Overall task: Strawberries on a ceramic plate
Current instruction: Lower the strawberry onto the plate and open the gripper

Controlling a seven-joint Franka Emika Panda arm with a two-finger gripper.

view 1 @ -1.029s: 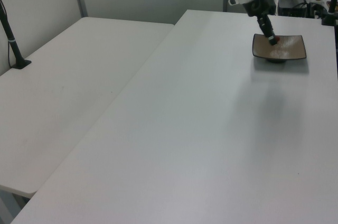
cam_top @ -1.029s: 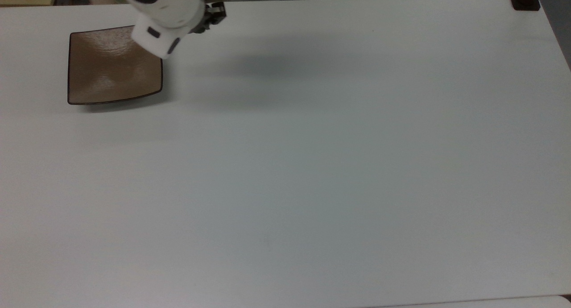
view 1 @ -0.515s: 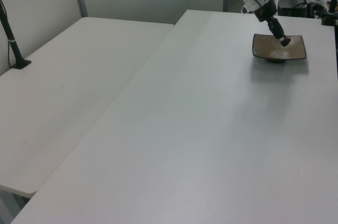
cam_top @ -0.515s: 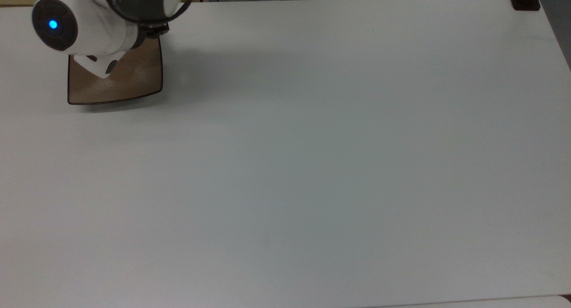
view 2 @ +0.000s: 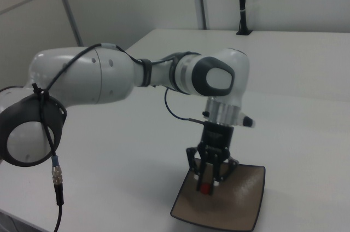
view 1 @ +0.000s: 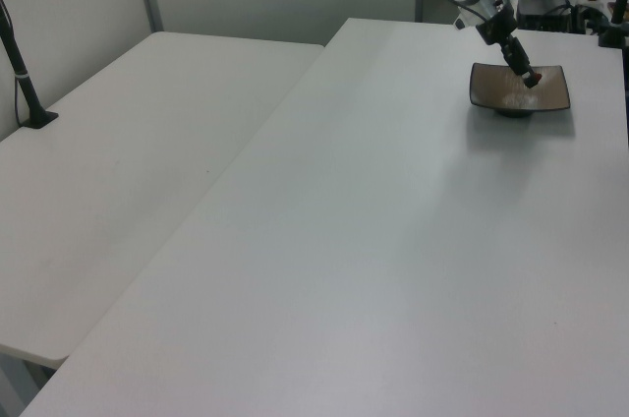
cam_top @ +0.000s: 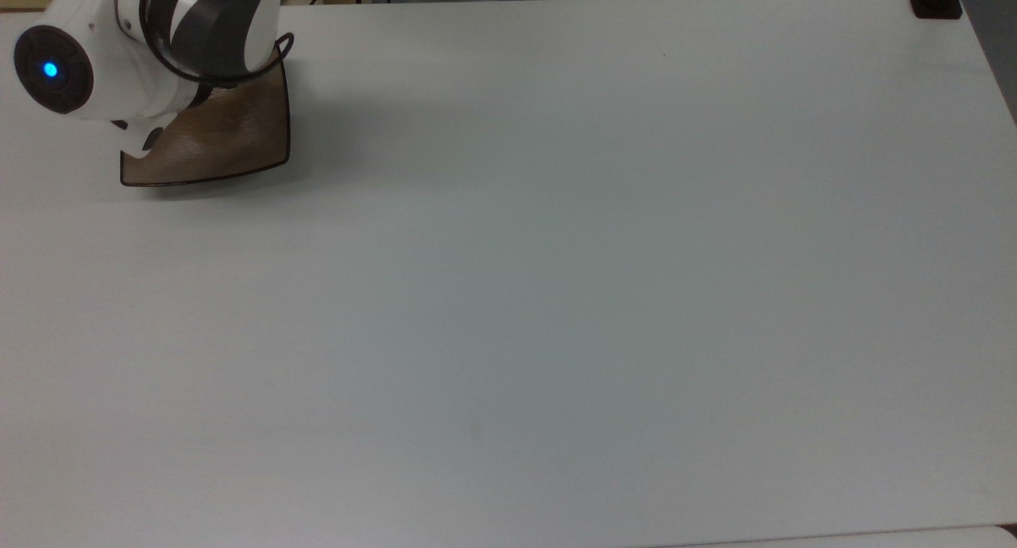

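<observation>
The square brown ceramic plate (cam_top: 238, 139) lies near the top view's upper left corner, partly covered by the white arm (cam_top: 143, 48). In the right view my gripper (view 2: 207, 186) points down at a slant just above the plate (view 2: 243, 199), left of its centre. It is shut on the strawberries, one tiny red berry (view 2: 205, 190) pinched between the fingertips. In the left view the gripper (view 1: 531, 79) hangs over the plate (view 1: 555, 94) with the red berry (view 1: 533, 80) at its tip.
A wide white table (cam_top: 556, 294) stretches to the top view's right and bottom. A black post base (cam_top: 936, 0) stands at its upper right corner. A second white table (view 1: 147, 161) with a black pole (view 1: 25, 83) adjoins in the left view.
The arm has swung toward the top view's left, bringing the gripper and berry from the plate's edge to over its middle. The plate has not moved.
</observation>
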